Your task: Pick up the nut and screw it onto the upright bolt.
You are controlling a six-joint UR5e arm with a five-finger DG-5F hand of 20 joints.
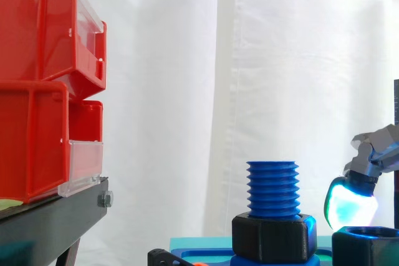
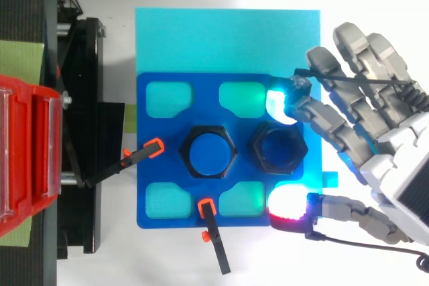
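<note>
While the black six-sided plastic nut (image 2: 278, 149) sits between the hand's (image 2: 392, 159) spread-apart fingertips (image 2: 278, 102), the upright blue threaded plastic bolt (image 1: 272, 188) stands just past it.

no legible text, label, brand, number or sign. red bins (image 1: 37, 85) left of bolt (image 1: 272, 188): faces plain, clear front panels blank. bolt itself unmarked. loose nut (image 1: 365, 250) right of bolt: no marking readable. blue plate (image 2: 205, 98) under bolt: bare, no print.
</note>
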